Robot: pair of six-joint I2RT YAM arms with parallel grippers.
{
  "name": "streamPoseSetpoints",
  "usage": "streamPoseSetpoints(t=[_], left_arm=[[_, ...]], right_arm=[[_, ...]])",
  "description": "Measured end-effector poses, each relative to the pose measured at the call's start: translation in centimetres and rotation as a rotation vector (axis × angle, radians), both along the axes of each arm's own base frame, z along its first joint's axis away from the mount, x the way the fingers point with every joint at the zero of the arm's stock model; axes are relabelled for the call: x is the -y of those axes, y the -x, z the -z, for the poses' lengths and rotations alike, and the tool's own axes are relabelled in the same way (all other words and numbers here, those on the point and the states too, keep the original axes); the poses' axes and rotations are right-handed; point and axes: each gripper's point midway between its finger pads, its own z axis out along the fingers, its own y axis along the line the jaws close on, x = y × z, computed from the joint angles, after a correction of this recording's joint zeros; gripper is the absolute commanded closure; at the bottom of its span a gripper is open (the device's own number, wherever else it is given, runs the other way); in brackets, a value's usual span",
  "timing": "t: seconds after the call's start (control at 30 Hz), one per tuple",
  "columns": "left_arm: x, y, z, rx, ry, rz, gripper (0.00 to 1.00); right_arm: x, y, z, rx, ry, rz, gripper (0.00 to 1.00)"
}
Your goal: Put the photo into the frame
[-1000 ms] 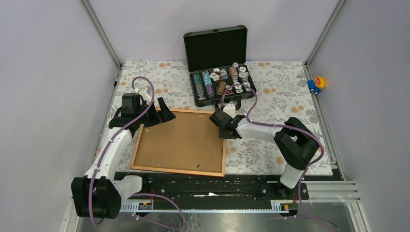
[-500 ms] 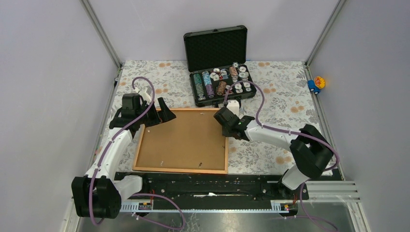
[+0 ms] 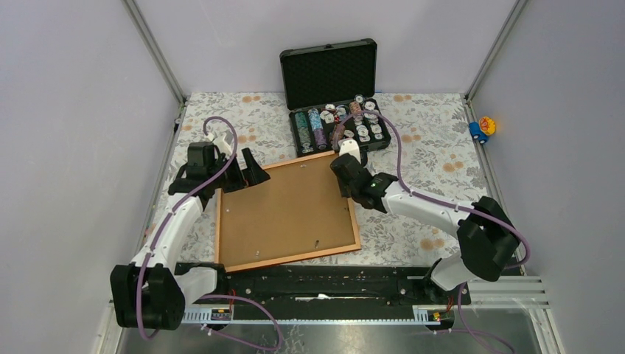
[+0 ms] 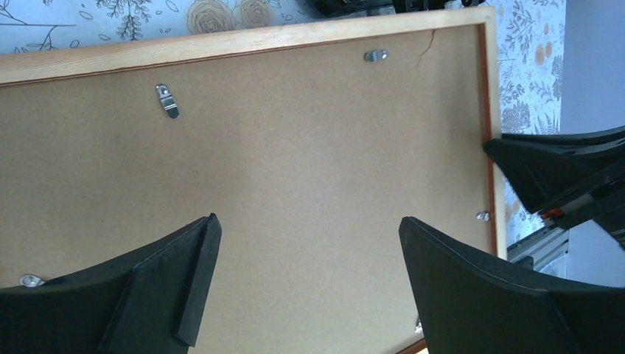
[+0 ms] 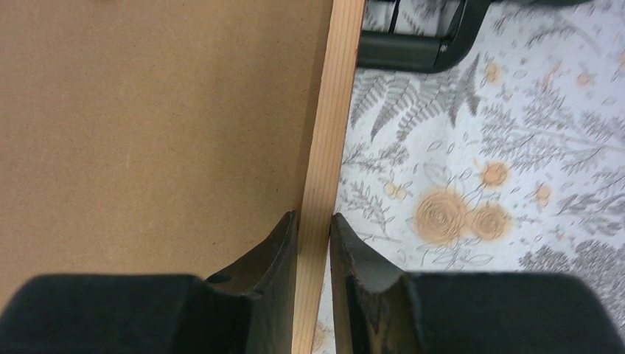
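The orange-brown wooden frame [image 3: 221, 228] is face down with its right side lifted off the table, its brown backing board [image 3: 284, 210] up and held by small metal clips [image 4: 168, 100]. It sits skewed, far right corner toward the chip case. My right gripper [image 3: 348, 171] is shut on the frame's right rail [image 5: 324, 162] near the far right corner. My left gripper [image 3: 237, 173] is open above the frame's far left corner, the backing board [image 4: 295, 162] between its fingers [image 4: 184, 280]. The photo is out of view.
An open black hard case [image 3: 335, 99] of chips stands just beyond the frame's far right corner. A small toy [image 3: 483, 127] sits at the table's far right edge. The black base rail [image 3: 324, 276] runs along the near edge, close to the frame's near side.
My right gripper has moved up and toward the far side, lifting the frame's right side with it. The frame has turned counter-clockwise and now lies skewed. My left gripper has stayed put.
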Motion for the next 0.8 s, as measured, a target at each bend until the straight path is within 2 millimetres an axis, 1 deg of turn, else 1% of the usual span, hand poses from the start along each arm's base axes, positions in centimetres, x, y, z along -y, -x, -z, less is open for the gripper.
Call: streamPoseSetpoints(t=[0.1, 0.2, 0.3, 0.43, 0.57, 0.67, 0.8], left_arm=[[0.0, 0.0, 0.5, -0.017, 0.002, -0.001, 0.01], [0.1, 0.0, 0.9, -0.028, 0.007, 0.003, 0.01], [0.4, 0.0, 1.1, -0.043, 0.024, 0.009, 0.01], [1.0, 0.2, 1.7, -0.077, 0.051, 0.017, 0.01], [1.9, 0.7, 1.6, -0.105, 0.089, 0.025, 0.01], [3.0, 1.0, 1.2, -0.119, 0.123, 0.037, 0.01], [4.6, 1.8, 1.4, -0.145, 0.148, 0.039, 0.01]], right_arm=[[0.2, -1.0, -1.1, 0.04, -0.006, -0.022, 1.0], [0.6, -1.8, -1.4, 0.06, -0.01, -0.034, 1.0], [1.2, -2.2, -0.9, 0.051, -0.015, -0.038, 1.0], [2.5, -2.4, 0.3, 0.029, -0.013, -0.013, 1.0], [4.2, -2.1, 1.4, -0.005, -0.003, 0.036, 1.0], [5.0, -1.8, 1.6, -0.021, -0.019, 0.078, 1.0], [6.1, -0.2, 2.7, -0.064, -0.065, 0.179, 1.0]])
